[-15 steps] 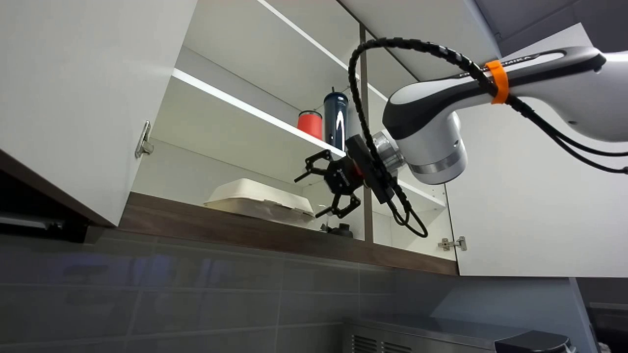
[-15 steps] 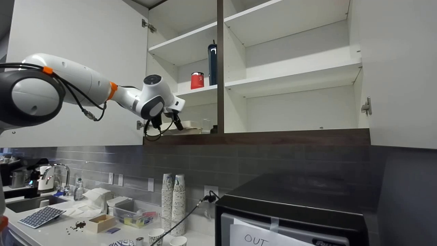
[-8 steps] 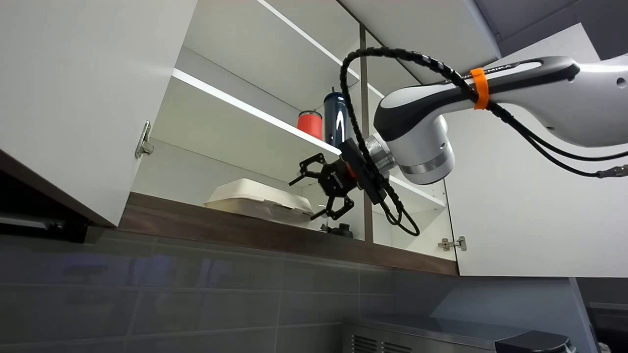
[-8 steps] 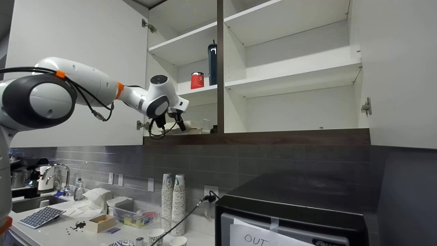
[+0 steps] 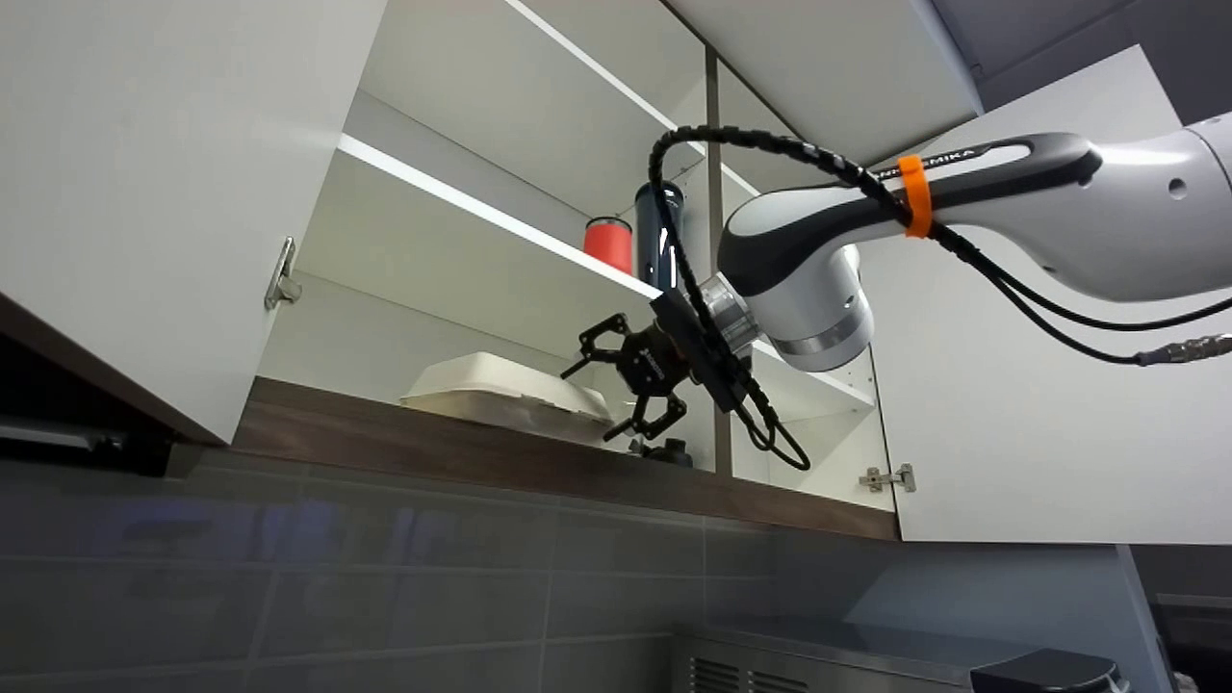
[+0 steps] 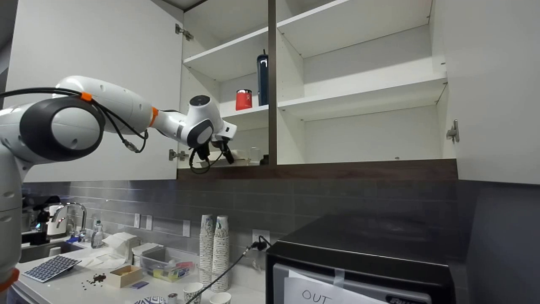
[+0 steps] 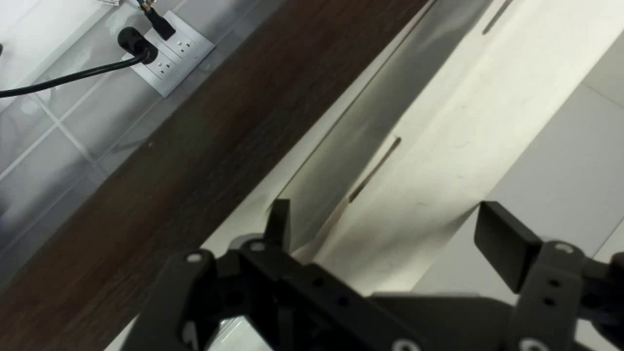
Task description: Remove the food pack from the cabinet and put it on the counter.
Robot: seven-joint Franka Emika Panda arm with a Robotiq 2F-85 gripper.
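The food pack (image 5: 510, 390), an off-white clamshell box, lies on the bottom shelf of the white cabinet (image 5: 462, 450), behind its brown edge. In an exterior view the arm partly hides the box (image 6: 241, 161). My gripper (image 5: 585, 406) is open and empty at the near end of the box, one finger at upper-edge height and the other near the shelf. In the wrist view the box's side and lid (image 7: 438, 136) run between the spread fingers of the gripper (image 7: 382, 214). The white counter (image 6: 105, 294) is below the cabinet.
A red cup (image 5: 608, 245) and dark bottle (image 5: 658, 241) stand on the shelf above. A dark object (image 5: 674, 452) and a clear glass (image 6: 255, 154) stand beside the box. A divider (image 6: 272, 84) and open doors flank it. Paper cup stacks (image 6: 214, 253) and a black appliance (image 6: 358, 249) are below.
My gripper has moved toward the box and slightly down, staying open. The forearm has lowered and come forward. The box has not visibly moved.
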